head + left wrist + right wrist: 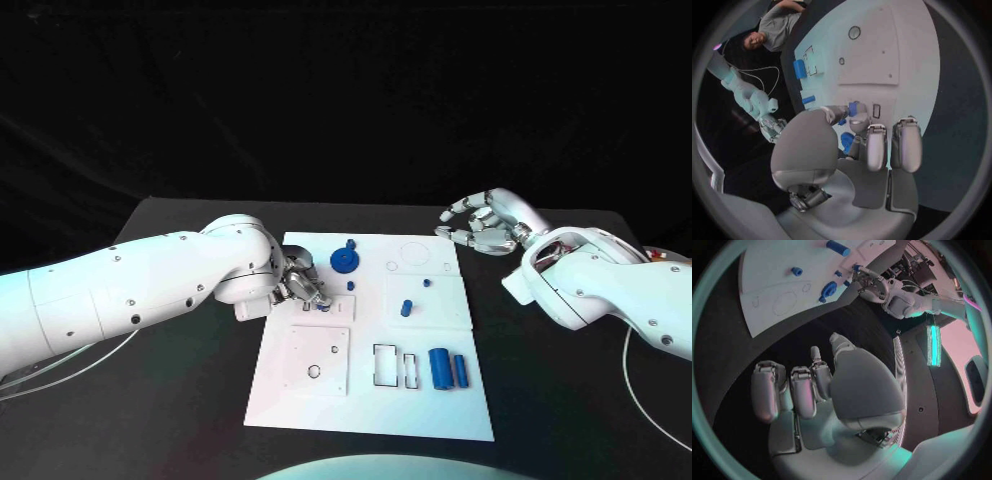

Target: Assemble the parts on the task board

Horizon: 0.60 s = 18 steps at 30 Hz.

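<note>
The white task board (433,405) lies in the middle of the black table. My left hand (299,284) hovers low over its upper left panel and pinches a small blue part (853,108) between thumb and a finger, beside a small rectangular slot (876,111). A blue gear (343,260) stands just behind that hand. Two short blue pegs (405,306) lie near the board's middle, and two blue blocks (449,370) sit by the rectangular slots (387,365) toward the near edge. My right hand (483,226) hangs above the table off the board's far right corner, fingers loosely curved and apart, holding nothing.
Black table (577,400) surrounds the board on all sides. Thin cables (656,415) trail beside each arm near the table's left and right edges. The board (773,287) and my left hand (873,287) appear far off in the right wrist view.
</note>
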Tool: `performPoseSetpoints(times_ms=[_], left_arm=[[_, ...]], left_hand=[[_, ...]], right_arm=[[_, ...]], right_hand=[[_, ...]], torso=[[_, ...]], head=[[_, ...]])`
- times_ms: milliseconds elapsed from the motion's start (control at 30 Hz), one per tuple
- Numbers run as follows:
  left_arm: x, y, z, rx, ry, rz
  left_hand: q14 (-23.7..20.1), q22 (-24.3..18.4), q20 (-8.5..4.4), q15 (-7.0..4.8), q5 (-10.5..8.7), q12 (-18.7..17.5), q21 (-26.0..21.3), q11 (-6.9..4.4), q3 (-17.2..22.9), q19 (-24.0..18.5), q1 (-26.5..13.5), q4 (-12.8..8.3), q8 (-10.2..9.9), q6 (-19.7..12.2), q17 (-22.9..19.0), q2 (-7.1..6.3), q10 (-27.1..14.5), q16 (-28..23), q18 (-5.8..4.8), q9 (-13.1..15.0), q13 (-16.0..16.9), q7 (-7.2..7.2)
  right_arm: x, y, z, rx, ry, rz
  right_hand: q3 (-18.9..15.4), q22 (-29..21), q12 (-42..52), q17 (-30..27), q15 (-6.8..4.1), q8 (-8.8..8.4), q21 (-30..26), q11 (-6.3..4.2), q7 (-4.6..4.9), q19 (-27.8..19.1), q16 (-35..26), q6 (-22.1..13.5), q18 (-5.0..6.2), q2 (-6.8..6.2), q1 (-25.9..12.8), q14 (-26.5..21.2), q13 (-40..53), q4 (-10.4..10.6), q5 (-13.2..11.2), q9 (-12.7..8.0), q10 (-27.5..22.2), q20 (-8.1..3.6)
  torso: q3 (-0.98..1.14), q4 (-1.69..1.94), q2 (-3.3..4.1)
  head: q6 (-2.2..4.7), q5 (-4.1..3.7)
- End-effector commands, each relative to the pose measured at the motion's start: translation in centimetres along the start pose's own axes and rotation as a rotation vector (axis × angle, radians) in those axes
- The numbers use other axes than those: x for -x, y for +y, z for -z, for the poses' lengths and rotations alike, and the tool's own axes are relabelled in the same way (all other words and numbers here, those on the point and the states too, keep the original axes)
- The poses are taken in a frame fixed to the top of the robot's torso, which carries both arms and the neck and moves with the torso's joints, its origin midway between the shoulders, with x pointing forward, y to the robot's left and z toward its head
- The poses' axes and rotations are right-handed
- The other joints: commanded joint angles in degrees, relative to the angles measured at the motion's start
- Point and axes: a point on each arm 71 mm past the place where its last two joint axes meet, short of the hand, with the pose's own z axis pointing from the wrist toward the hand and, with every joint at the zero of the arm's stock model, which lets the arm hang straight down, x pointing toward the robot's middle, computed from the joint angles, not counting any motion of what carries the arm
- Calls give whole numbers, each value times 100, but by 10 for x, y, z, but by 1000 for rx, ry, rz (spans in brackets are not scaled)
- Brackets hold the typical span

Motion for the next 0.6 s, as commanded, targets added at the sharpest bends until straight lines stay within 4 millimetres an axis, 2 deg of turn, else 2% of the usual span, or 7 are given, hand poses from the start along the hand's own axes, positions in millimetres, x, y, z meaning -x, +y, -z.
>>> performPoseSetpoints(times_ms=[33, 300, 400, 533, 600], left_arm=[[0, -2, 2, -20, 5, 11], [2, -5, 4, -32, 11, 7], [2, -6, 5, -37, 28, 9], [2, -7, 6, -38, 58, 1], [3, -8, 6, -38, 75, -6]], left_hand=[[490, 213, 39, 43, 21, -45, -29, -3, 661, -26, 160, -597, -20, 10, 1118, 46, -60, 5, -11, 31, -35, 23], [482, 184, 53, 62, 23, -127, -44, 23, 811, -51, 177, -681, -54, -39, 1097, -34, -140, -9, -4, 43, -155, 56], [482, 184, 56, 64, 24, -128, -44, 24, 834, -52, 183, -695, -54, -35, 1098, -37, -141, -8, -4, 46, -157, 59], [471, 146, 69, 83, -19, -268, -64, 51, 884, -82, 143, -692, -96, -63, 1069, -37, -251, -27, 5, 42, -361, 88], [459, 97, 83, 105, -44, -333, -91, 79, 908, -121, 125, -689, -160, -128, 1040, 4, -315, -46, 17, 30, -446, 121]], right_arm=[[-1, -1, 0, -3, 19, 3], [-2, -2, 0, -8, 23, 4], [-2, -2, 0, -10, 25, 4], [-2, -3, 1, -12, 28, 4], [-2, -3, 1, -13, 28, 4]], right_hand=[[-2, 875, -25, 793, -52, 19, -37, -4, -13, -9, -33, 26, 41, -3, -48, 430, 381, 16, 22, 5, -22, -14], [-7, 875, -23, 796, -54, 28, -39, -8, -15, -8, -33, 26, 40, 20, -95, 430, 383, 21, 22, 8, -18, -17], [-7, 875, -23, 796, -54, 28, -39, -8, -15, -8, -33, 26, 40, 20, -95, 430, 383, 21, 22, 8, -18, -17], [-9, 877, -30, 791, -55, 30, -38, -8, -16, -6, -36, 25, 40, 26, -108, 429, 374, 20, 22, 8, -25, -18], [-9, 877, -30, 791, -55, 30, -38, -8, -16, -6, -36, 25, 40, 26, -108, 429, 374, 20, 22, 8, -25, -18]], torso=[[-4, 2, 6], [-3, -1, 7], [-3, -2, 9], [-3, -3, 5], [-1, -3, 5]], head=[[6, -4], [3, -2], [-3, -2], [-6, -3], [-10, -3]])
